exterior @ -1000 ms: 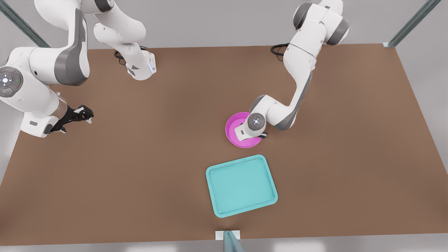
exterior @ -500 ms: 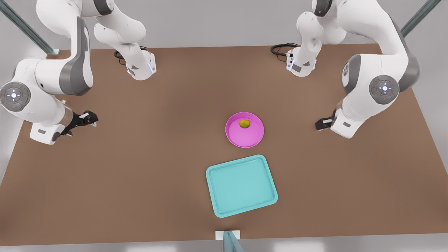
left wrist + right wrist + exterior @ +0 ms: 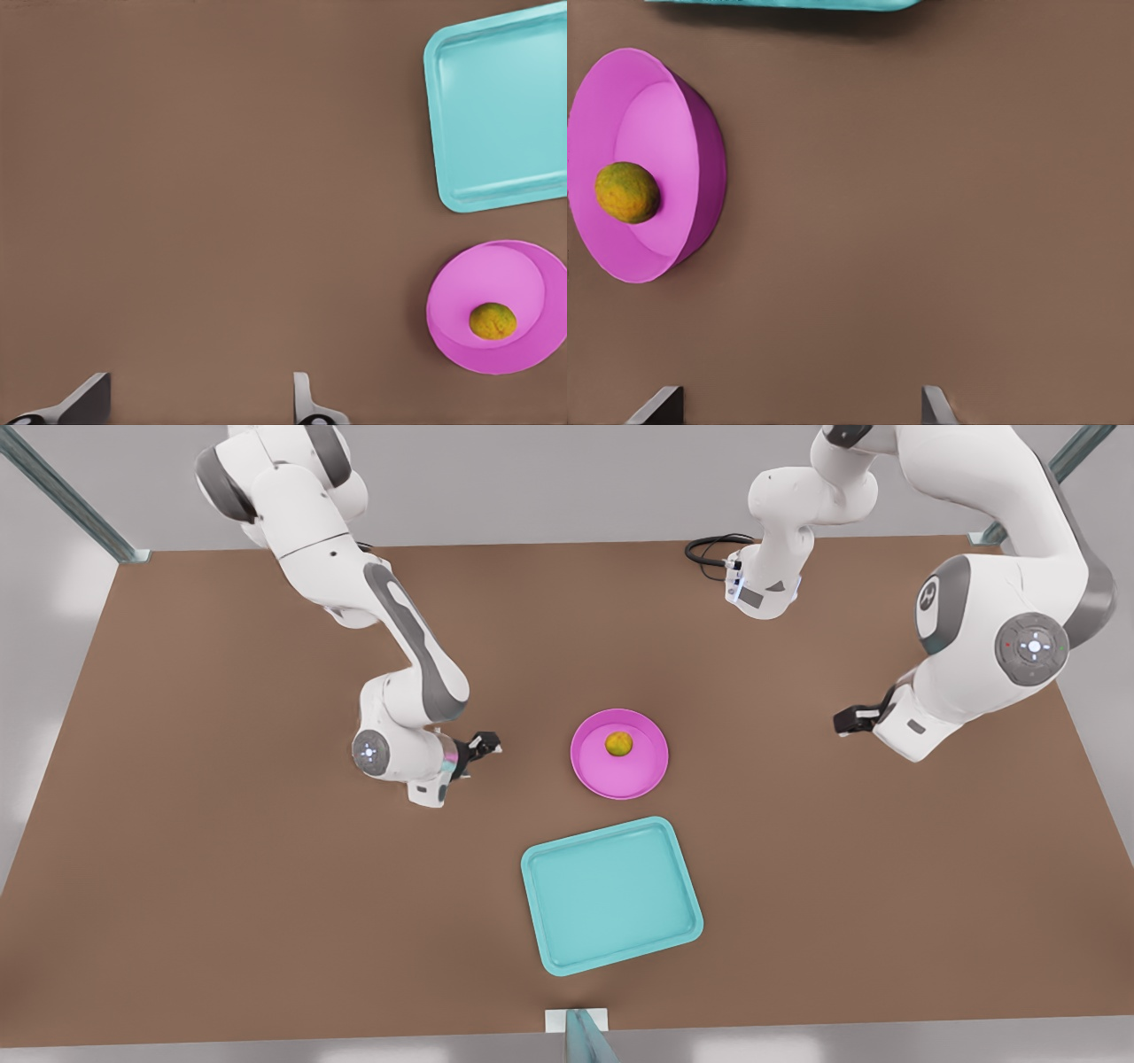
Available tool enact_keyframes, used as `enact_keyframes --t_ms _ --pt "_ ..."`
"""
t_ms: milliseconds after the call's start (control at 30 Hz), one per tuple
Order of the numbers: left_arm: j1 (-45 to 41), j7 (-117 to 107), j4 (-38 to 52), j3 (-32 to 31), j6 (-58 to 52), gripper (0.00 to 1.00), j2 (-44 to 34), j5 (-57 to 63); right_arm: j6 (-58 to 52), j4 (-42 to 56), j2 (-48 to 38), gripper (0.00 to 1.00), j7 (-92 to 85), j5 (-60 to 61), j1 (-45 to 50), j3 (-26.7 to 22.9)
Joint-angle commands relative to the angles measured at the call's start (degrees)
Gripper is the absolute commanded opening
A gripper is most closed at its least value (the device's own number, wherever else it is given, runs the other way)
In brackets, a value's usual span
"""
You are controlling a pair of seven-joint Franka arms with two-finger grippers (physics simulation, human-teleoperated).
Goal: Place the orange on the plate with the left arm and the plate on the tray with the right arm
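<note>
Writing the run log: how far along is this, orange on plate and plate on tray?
Done: the orange lies in the plate.
In hand: nothing. The right gripper, open, is still well above the table and short of the plate, on the front view's left. The left gripper, open, waits off to the front view's right.
Left: the plate sits on the table, apart from the tray, so it needs gripping and moving there.
</note>
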Motion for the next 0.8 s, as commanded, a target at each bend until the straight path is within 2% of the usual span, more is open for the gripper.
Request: enact_keyframes --t_ms 0,100,400,700,767 --pt "0.0 8.76 0.5 0.09 0.2 1.0 -0.39 -0.09 17.69 1.04 2.63 1.0 6.08 8.39 4.61 0.01" --pt "-0.18 8.41 0.41 0.0 -0.33 1.0 0.04 -0.18 24.37 3.59 6.68 1.0 12.23 11.2 10.77 0.36" --pt "-0.62 7.88 0.32 -0.08 -0.15 1.0 0.57 -0.27 26.83 13.43 17.23 1.0 12.49 17.36 11.82 5.72" --pt "-0.7 7.8 0.32 -0.17 0.2 1.0 1.28 -0.27 26.92 14.05 19.69 1.0 12.32 17.01 12.26 5.72" --pt "-0.7 7.88 0.32 -0.17 0.2 1.0 1.36 -0.27 26.83 14.05 19.78 0.78 12.14 16.74 12.26 5.72"
